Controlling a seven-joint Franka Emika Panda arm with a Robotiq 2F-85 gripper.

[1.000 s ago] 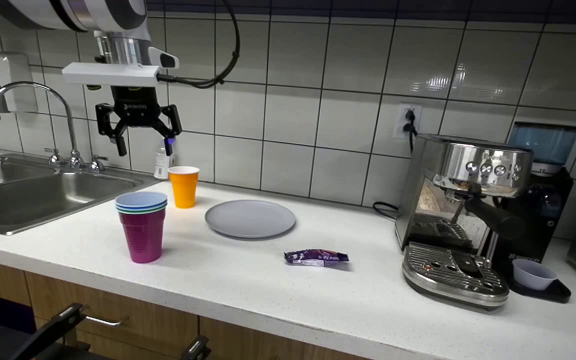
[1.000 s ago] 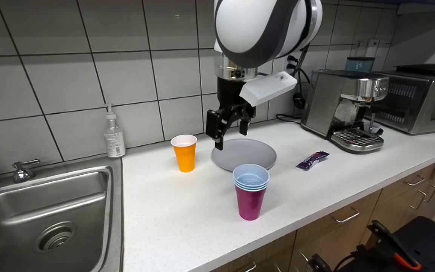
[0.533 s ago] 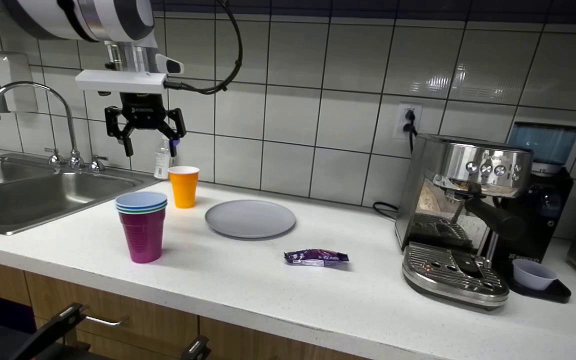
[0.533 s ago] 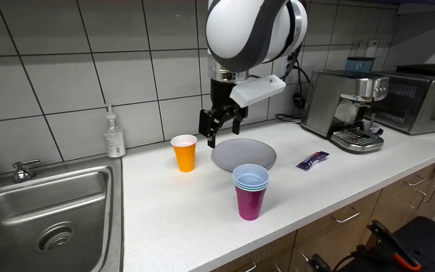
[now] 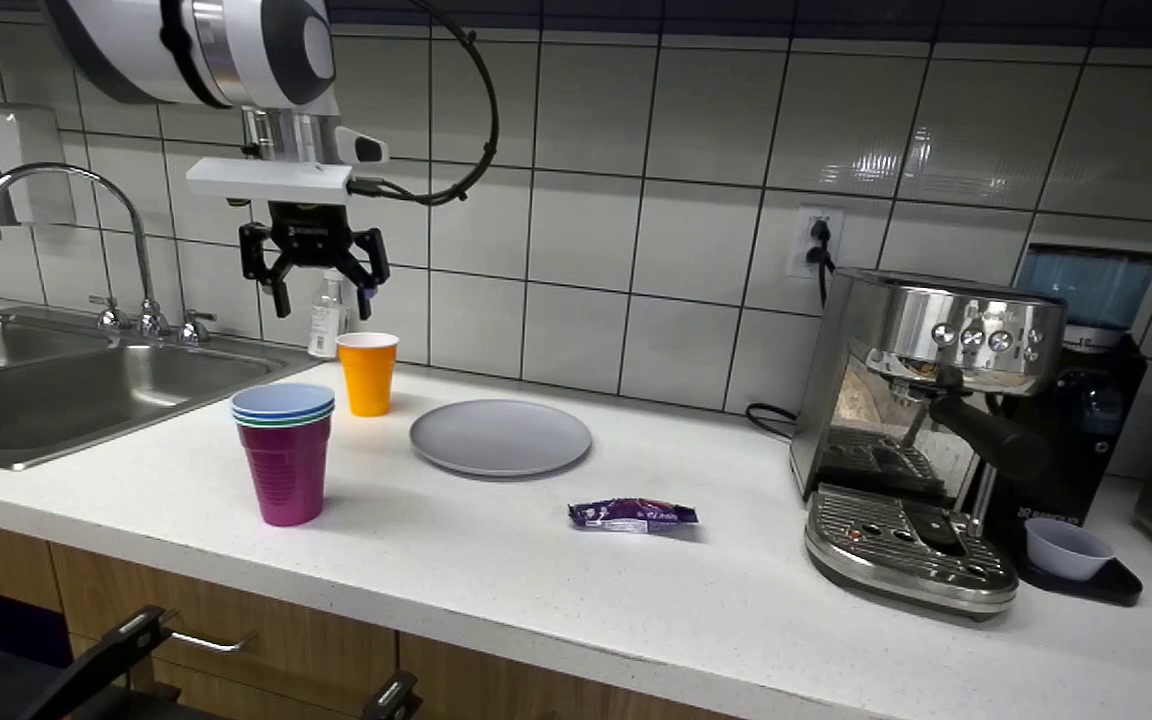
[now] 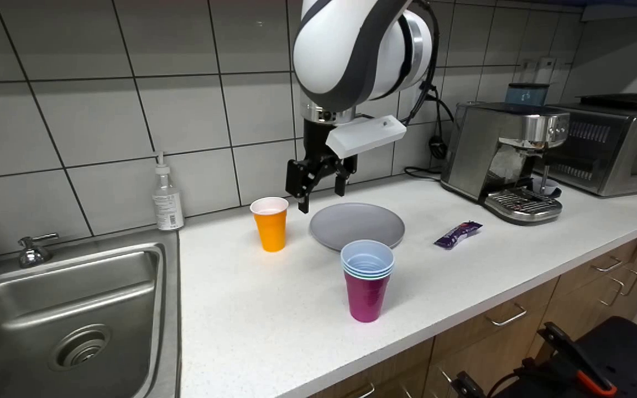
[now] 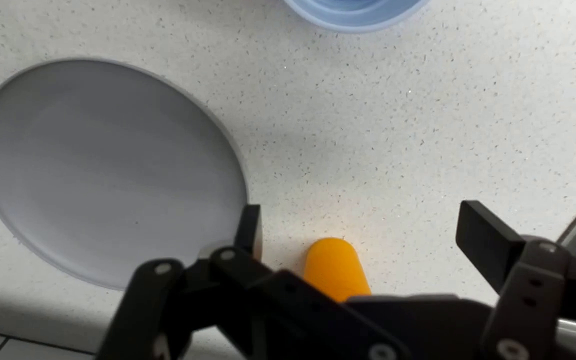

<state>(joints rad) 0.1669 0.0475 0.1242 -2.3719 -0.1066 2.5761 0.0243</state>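
Below gripper (image 5: 323, 310): 1 orange cup (image 5: 368, 377), nested cups (image 5: 284, 458)

In an exterior view, upper left of the frame, faint pale lettering on the gripper (image 5: 323, 306) reads ROBOTIQ. Print on the purple snack packet (image 5: 631, 515), pump bottle (image 6: 167, 209) and coffee grinder (image 5: 1096, 400) is too small or blurred to read.

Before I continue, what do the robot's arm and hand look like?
The arm is white, with dark grey panels and a silver collar. A white bar crosses below it, with a black cable looping from one end. The hand is black, with two angular, jointed fingers and small, blurred lettering.
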